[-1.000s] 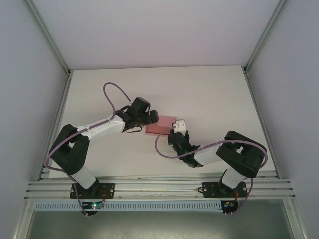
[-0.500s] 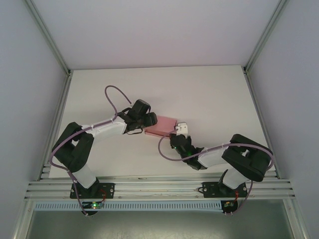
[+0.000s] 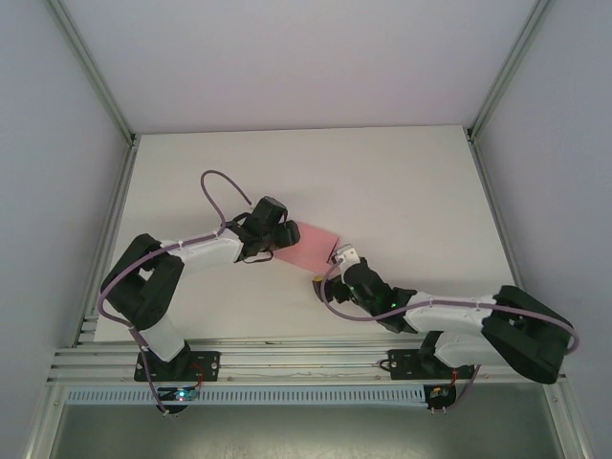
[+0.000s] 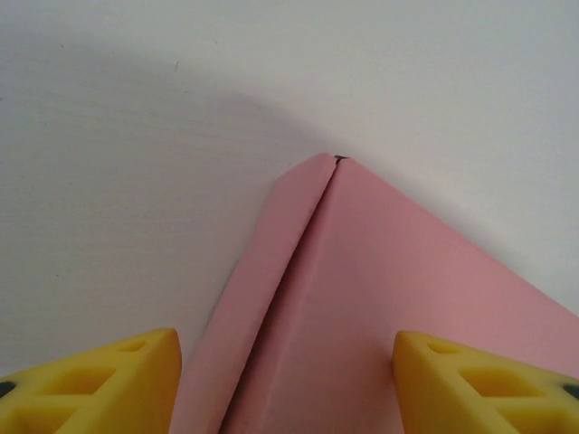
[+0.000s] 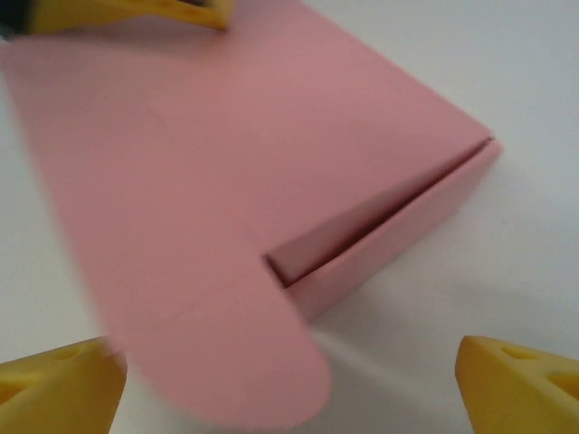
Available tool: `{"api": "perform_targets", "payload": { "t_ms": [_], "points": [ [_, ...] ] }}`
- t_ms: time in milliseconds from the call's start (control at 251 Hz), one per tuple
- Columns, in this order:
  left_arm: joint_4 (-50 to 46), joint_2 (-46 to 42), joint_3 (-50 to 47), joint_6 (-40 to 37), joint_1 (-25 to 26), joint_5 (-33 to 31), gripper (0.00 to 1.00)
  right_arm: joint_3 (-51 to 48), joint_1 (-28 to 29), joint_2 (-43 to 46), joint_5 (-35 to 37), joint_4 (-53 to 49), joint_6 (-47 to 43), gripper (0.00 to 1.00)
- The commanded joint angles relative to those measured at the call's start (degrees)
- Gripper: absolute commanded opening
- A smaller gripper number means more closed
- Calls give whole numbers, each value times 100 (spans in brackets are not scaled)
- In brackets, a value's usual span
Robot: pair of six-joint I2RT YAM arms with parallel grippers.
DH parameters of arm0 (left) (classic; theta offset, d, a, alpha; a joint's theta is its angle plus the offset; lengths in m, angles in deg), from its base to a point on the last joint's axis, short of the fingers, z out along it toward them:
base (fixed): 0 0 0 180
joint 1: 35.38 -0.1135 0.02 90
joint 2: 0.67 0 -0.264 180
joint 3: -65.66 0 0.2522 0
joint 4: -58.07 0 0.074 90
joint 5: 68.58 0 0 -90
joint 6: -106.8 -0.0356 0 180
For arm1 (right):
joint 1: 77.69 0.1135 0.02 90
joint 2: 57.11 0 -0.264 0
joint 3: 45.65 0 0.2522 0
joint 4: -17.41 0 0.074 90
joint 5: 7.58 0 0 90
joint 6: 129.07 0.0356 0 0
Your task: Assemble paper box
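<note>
The left arm [image 3: 191, 251] rises from its base at the near edge of the table [image 3: 402, 172], folds at the elbow close to the left edge and stretches rightward toward the table's middle, wrist low. The left gripper [image 3: 287, 233] points right, its yellow fingers [image 4: 90, 384] apart on either side of a corner of the paper box [image 3: 308, 247]; whether they press the card cannot be told. The right arm [image 3: 459, 314] lies low and long by the near edge, elbow far to the right, forearm reaching left. The right gripper [image 3: 328, 265] gapes wide just short of the box's near side, its fingertips clear of the card
</note>
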Motion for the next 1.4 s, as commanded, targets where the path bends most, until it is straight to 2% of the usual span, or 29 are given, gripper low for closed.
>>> {"api": "perform_targets", "payload": {
  "t_ms": [0,72,219,359,615,826,962,1189,1289,1397],
  "points": [
    [-102,182,-127,9,1,-89,62,-230,61,511,-772,-433,-346,98],
    [-102,228,-106,-21,10,-51,62,-279,59,835,-619,-522,-284,98],
    [-41,242,-140,-37,12,2,62,-170,-44,1421,166,-664,310,98],
    [-27,223,-164,-36,5,8,62,244,-584,1448,17,-842,1010,98],
    [37,162,-272,16,20,17,62,1099,-1434,165,-759,-833,1601,98],
    [63,94,-348,72,29,-15,62,1655,-1698,-1119,-1437,-822,1835,91],
    [51,91,-357,59,38,5,62,1739,-1796,-1638,-1675,-695,1928,89],
    [26,25,-403,31,46,9,62,1321,-1991,-2061,-2038,-66,2172,70],
    [0,-28,-406,-21,61,15,62,1133,-2063,-2177,-2043,182,2266,55],
    [-125,-123,-380,-129,68,-20,63,1036,-2210,-2309,-2164,297,2263,44]
  ]
}}
